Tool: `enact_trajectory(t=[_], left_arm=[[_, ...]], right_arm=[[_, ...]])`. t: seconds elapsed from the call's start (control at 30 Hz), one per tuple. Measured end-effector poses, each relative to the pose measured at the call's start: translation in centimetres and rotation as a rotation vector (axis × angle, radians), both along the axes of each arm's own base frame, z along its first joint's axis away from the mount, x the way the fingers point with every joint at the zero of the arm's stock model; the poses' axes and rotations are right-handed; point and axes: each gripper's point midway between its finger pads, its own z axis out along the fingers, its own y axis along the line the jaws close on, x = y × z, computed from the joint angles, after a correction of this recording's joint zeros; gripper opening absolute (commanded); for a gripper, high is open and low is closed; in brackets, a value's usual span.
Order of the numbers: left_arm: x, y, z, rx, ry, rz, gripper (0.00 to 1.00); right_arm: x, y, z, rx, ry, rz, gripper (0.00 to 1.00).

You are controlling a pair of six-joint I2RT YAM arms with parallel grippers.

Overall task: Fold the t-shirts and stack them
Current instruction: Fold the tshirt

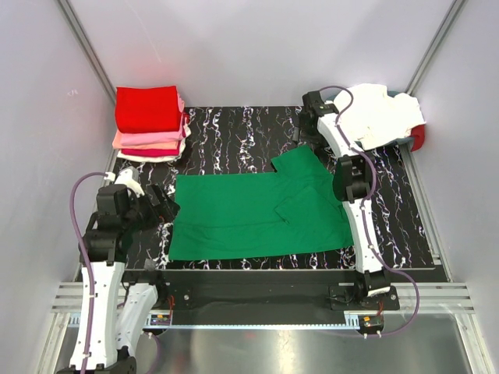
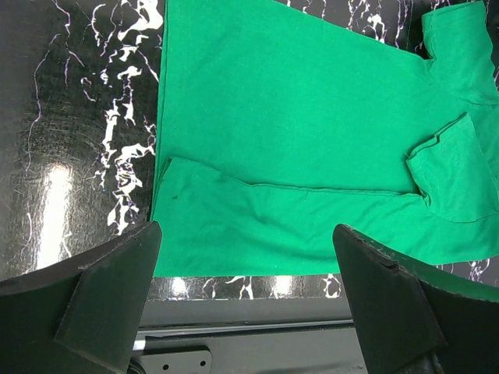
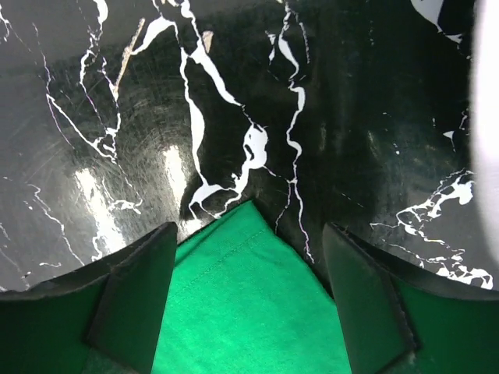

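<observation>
Now right gripper (image 3: 248, 300), spread over the green t-shirt's (image 1: 249, 214) sleeve tip, should bite deep; left gripper (image 2: 248, 300) spread too.

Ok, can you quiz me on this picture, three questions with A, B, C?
1. Where is the folded stack?
A far left corner
B far right corner
C near middle

2. What colour is the spread-out t-shirt?
A red
B green
C white

3. How is the left end effector?
A shut on cloth
B open, holding nothing
C out of view

Answers: 1 A, it sits at the far left; 2 B, bright green cloth fills the middle; 3 B, its fingers stand wide apart.
</observation>
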Motion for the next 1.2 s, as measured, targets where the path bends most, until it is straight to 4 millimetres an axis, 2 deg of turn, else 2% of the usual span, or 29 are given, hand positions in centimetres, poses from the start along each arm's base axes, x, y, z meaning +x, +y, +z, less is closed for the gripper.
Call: enact_trajectory(t=[0.07,0.1,0.17,0.3,0.4,0.43,0.57,0.73,0.83,0.9,0.97,1.03,1.1,1.2], left_arm=[[0.0,0.0,0.0,-0.001,0.001,-0.001,0.99],[0.0,0.0,0.0,-0.001,0.000,-0.001,0.99],[0.0,0.0,-0.1,-0.002,0.001,-0.001,0.99],[0.0,0.0,-0.2,-0.002,0.003,-0.001,0.99],[0.1,0.0,-0.1,-0.001,0.000,0.000,0.99],[0.1,0.0,-0.1,-0.001,0.000,0.000,0.99],[0.4,0.2,-0.7,0.000,0.037,0.009,0.99],[1.9,1.0,-3.6,0.013,0.194,0.066,0.93],[3.7,1.3,-4.5,0.014,0.280,0.087,0.90],[5.9,1.6,-4.6,0.017,0.307,0.102,0.89],[8.4,1.9,-4.4,0.024,0.297,0.116,0.88],[10.9,2.3,-4.7,0.033,0.297,0.131,0.86],[13.2,2.6,-5.7,0.044,0.320,0.147,0.86],[16.3,3.1,-8.7,0.053,0.388,0.172,0.84]], right_arm=[[0.0,0.2,-0.2,-0.012,0.000,0.005,0.68],[-0.1,0.2,-0.4,-0.015,0.004,0.008,0.59],[-0.1,0.2,-0.5,-0.025,0.002,0.006,0.55],[-0.1,0.2,-0.7,-0.040,-0.010,-0.003,0.35],[-0.5,0.2,-0.7,-0.036,-0.015,-0.008,0.12],[-0.6,0.3,-0.8,-0.035,-0.014,-0.007,0.00],[-0.6,0.5,-0.7,-0.029,-0.018,-0.009,0.00],[-0.9,0.7,-0.5,-0.023,-0.016,0.001,0.00],[-2.4,0.8,-0.1,-0.013,0.013,0.015,0.00],[-4.0,0.8,0.7,0.001,0.033,0.024,0.00],[-5.5,1.0,2.4,0.027,0.034,0.031,0.00],[-6.9,1.3,5.1,0.068,0.006,0.036,0.00],[-8.3,1.6,7.9,0.113,-0.039,0.041,0.00],[-10.8,1.8,12.1,0.175,-0.111,0.047,0.00]])
